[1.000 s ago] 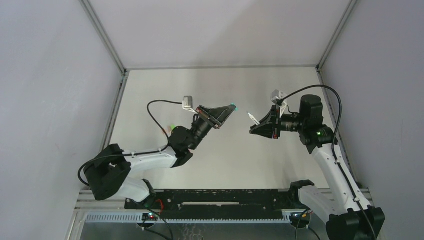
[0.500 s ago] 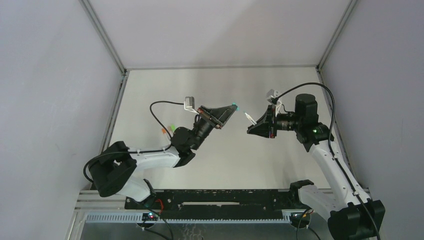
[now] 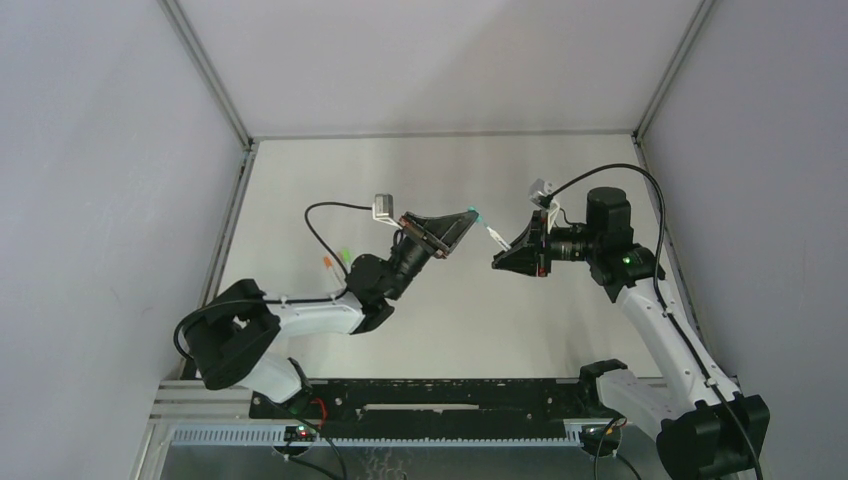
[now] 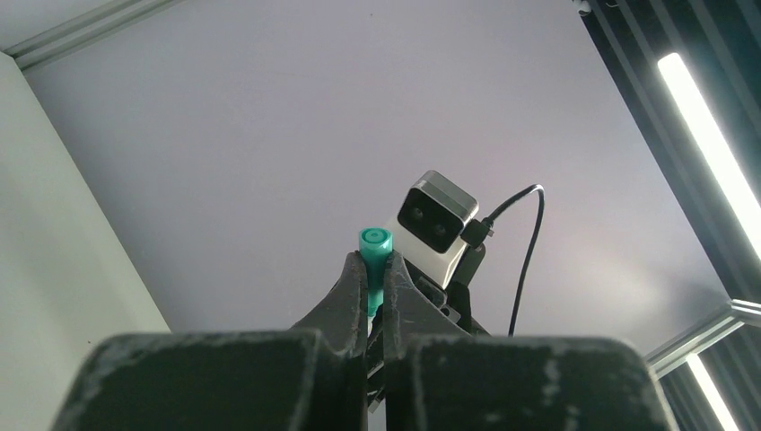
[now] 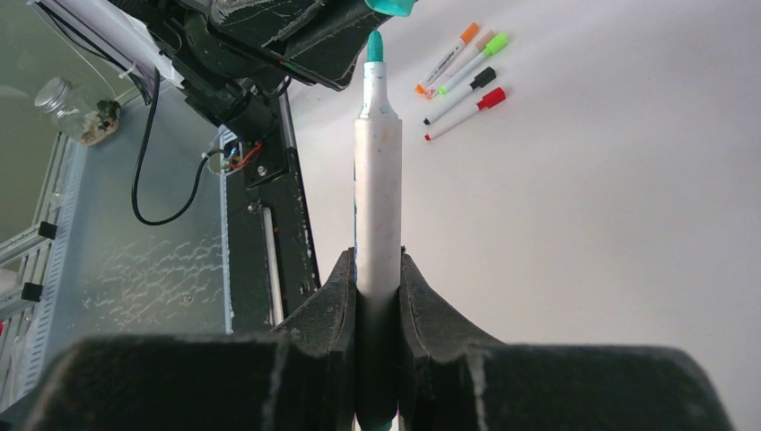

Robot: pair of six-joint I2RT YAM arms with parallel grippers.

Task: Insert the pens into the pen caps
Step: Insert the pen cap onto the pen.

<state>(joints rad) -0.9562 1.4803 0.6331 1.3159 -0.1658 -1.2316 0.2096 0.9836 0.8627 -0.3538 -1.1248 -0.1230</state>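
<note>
My left gripper point(image 3: 468, 214) point(image 4: 374, 261) is raised above the table and shut on a teal pen cap point(image 4: 375, 241), whose open end pokes out past the fingertips. My right gripper point(image 3: 513, 248) point(image 5: 378, 262) is shut on the white barrel of a pen point(image 5: 377, 180). The pen's teal tip point(image 5: 374, 45) points at the teal cap point(image 5: 392, 5) and sits just below it, slightly to one side. I cannot tell whether they touch. In the top view the pen point(image 3: 496, 236) slants up to the cap point(image 3: 477, 212).
Several capped pens lie together on the table: orange point(image 5: 446, 58), green point(image 5: 476, 58), black point(image 5: 462, 94) and red point(image 5: 467, 112). They show as small coloured specks point(image 3: 337, 258) behind the left arm point(image 3: 300, 315). Grey walls enclose the table.
My right gripper has edged the pen slightly to the left, narrowing the gap to the cap. My left gripper has edged slightly right. Both grips are unchanged.
</note>
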